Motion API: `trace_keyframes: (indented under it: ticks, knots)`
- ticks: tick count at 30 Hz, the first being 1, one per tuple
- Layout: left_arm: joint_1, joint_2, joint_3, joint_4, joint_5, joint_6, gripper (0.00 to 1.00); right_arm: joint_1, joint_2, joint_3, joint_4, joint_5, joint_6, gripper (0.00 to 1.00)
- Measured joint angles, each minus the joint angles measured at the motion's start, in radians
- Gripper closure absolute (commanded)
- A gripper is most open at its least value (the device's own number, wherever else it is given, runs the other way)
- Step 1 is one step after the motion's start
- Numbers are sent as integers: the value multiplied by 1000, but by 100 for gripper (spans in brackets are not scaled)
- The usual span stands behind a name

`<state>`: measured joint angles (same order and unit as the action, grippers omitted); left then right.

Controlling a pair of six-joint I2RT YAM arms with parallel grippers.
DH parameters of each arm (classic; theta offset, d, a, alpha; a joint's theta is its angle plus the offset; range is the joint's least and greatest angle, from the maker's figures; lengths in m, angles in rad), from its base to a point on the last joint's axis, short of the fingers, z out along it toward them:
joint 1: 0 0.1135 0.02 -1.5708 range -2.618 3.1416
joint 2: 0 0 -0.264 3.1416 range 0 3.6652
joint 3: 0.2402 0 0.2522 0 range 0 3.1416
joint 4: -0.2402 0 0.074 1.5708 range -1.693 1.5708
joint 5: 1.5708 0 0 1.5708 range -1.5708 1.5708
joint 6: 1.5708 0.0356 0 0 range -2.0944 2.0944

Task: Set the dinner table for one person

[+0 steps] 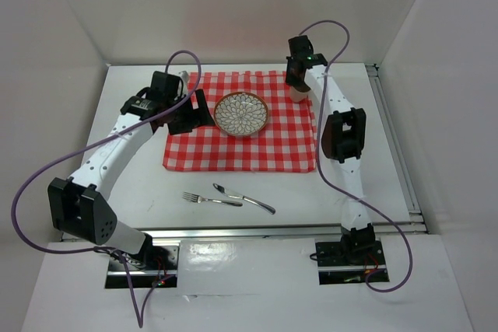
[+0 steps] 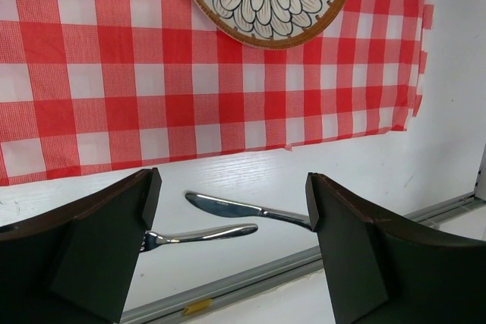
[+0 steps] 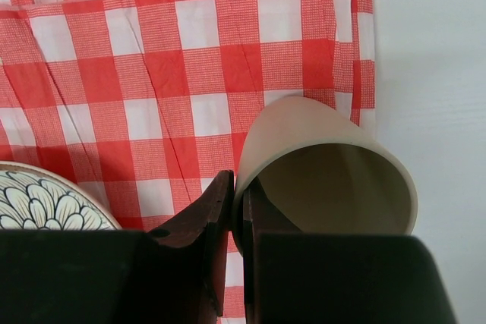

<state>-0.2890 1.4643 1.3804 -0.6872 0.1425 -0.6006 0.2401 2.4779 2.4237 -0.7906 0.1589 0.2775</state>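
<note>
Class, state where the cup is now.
Top view: the cup is at the cloth's far right corner, right of the plate, its rim pinched by the right gripper.

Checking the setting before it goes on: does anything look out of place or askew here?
Yes. The fork and knife lie slanted on the bare dinner table, off the checked cloth, away from the plate. The cup, pinched at its rim by the right end effector, looks tilted.
</note>
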Motion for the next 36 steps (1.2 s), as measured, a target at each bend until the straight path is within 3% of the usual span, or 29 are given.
trace_keyframes:
  ticks: [7,8,11,12,14,18,22,27,31,36]
  knots:
    - [0,0,-9,4,-1,0,4,37,1,0,24,2,-31,95]
    - [0,0,-9,6,-1,1,4,42,1,0,26,2,-34,86]
    - [0,0,-9,8,-1,3,4,53,8,5,29,1,-39,72]
    - [0,0,-9,8,-1,3,4,56,13,6,32,0,-41,60]
    - [0,0,-9,8,0,3,4,57,19,8,38,0,-46,57]
    - [0,0,-9,8,0,4,4,56,31,15,42,0,-48,31]
    - [0,0,-9,8,0,11,4,56,32,33,44,-1,-55,14]
    - [0,0,-9,8,0,21,4,56,15,54,51,-6,-58,2]
    - [0,0,-9,8,0,21,3,58,-55,51,50,-5,-60,1]
    - [0,0,-8,-4,-29,19,6,73,-345,-144,64,-13,-60,1]
